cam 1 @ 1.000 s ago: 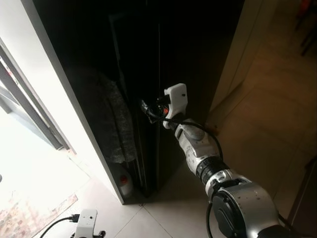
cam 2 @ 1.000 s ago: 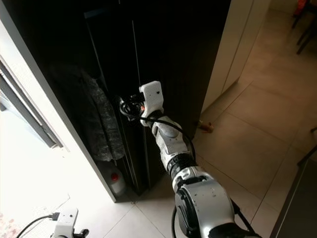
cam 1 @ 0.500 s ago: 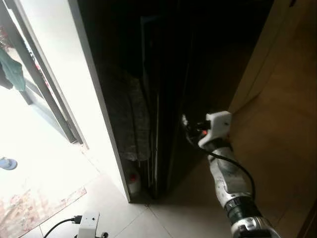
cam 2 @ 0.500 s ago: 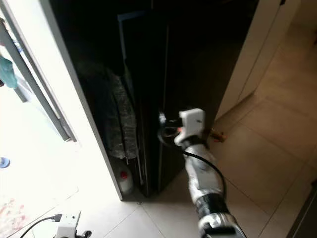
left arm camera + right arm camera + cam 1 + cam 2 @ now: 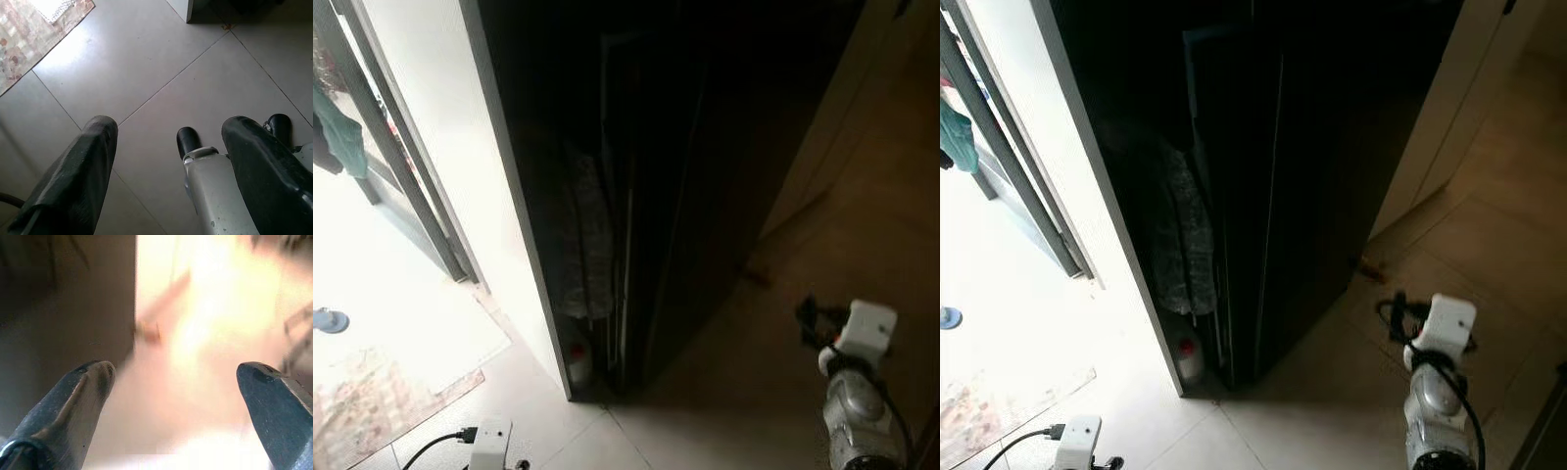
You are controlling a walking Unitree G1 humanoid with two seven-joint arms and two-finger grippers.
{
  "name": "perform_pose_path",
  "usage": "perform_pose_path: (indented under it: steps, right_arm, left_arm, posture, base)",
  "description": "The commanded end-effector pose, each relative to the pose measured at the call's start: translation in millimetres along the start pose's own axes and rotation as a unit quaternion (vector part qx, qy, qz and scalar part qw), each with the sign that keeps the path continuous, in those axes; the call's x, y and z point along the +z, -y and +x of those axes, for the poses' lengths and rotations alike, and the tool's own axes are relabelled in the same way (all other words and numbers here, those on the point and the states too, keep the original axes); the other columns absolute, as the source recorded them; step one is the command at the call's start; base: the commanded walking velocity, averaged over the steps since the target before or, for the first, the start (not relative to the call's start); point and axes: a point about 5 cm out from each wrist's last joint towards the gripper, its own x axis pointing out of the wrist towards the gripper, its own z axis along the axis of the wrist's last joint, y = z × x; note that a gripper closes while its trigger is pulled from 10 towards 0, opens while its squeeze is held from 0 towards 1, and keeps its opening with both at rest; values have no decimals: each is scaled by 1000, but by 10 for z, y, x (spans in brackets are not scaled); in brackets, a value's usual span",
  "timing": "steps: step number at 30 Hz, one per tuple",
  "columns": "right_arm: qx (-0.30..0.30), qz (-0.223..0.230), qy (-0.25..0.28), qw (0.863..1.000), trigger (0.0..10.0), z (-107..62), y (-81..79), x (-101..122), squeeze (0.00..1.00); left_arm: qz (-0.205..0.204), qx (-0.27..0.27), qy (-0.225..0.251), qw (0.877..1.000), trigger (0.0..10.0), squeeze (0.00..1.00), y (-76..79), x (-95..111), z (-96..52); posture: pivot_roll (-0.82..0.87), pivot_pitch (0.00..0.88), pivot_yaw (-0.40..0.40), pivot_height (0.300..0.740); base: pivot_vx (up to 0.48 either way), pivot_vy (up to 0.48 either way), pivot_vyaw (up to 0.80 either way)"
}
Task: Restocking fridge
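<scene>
Black fridge [image 5: 1332,147] shut | right claw [image 5: 176,382] wide, empty | left claw [image 5: 166,142] wide over tiles [image 5: 161,63]

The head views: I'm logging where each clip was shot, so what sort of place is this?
Probably a home kitchen or utility corner beside a balcony door. A tall black fridge stands on a tiled floor, a bright glass sliding door opens at its side, and a small bottle sits in the gap between them.

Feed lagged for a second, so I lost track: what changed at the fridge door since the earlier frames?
The right gripper has come off the dark fridge door edge and pulled back low over the floor tiles, jaws open and empty. The camera shifted too. The left gripper still hangs idle and open.
</scene>
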Motion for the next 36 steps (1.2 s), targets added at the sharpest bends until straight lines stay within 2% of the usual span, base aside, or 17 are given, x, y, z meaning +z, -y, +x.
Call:
perform_pose_path:
  steps: [1,4,9,10,11,12,13,18,20,22,29,36]
  right_arm:
    - [-8,-2,-61,998,10000,-82,44,-248,0]
    - [3,-15,-137,990,10000,-271,22,-610,0]
    - [48,-28,-221,974,10000,-528,-116,-995,0]
    - [75,-41,-273,958,10000,-654,-180,-1158,0]
    - [75,-41,-273,958,10000,-654,-180,-1158,0]
    - [105,-66,-314,941,10000,-764,-232,-1282,0]
    - [127,-95,-313,936,10000,-784,-261,-1298,0]
    - [119,-93,-320,935,10000,-797,-255,-1314,0]
    - [123,-113,-326,931,10000,-800,-227,-1322,0]
    - [126,-113,-327,930,10000,-800,-217,-1322,0]
    - [126,-134,-344,921,10000,-817,-135,-1345,0]
    - [130,-134,-346,919,10000,-824,-149,-1351,0]
  left_arm:
    - [-6,6,-3,1000,10000,0,-18,-29,-6]
    - [-5,6,-3,1000,10000,0,-22,-28,-6]
    - [-2,8,-3,1000,10000,0,-39,-24,-6]
    - [-2,9,-2,1000,10000,0,-43,-20,-5]
    - [-2,9,-2,1000,10000,0,-43,-20,-5]
    - [-4,10,-1,1000,10000,0,-46,-16,-5]
    - [-6,11,0,1000,10000,0,-47,-14,-5]
    - [-4,12,0,1000,10000,0,-56,-9,-4]
    - [-3,12,-1,1000,10000,0,-64,-8,-4]
    - [-2,12,-1,1000,10000,0,-68,-8,-4]
    - [2,14,-3,1000,10000,0,-92,-18,-7]
    - [9,15,-4,1000,10000,0,-112,-25,-10]
  posture:
    - [-171,14,-36,740]
    - [-163,14,-28,740]
    - [-171,12,-18,740]
    - [-155,12,-18,740]
    - [-155,12,-18,740]
    - [-146,12,-20,740]
    - [-144,13,-20,740]
    - [-147,18,-16,740]
    - [-146,18,-14,740]
    - [-144,19,-13,740]
    - [-131,10,-7,740]
    - [-130,0,1,740]
  base:
    - [0,0,0]
    - [0,0,0]
    - [0,0,0]
    - [0,0,0]
    - [0,0,0]
    - [0,0,0]
    - [0,0,0]
    - [0,0,0]
    - [0,0,0]
    - [0,0,213]
    - [0,0,746]
    - [0,0,800]
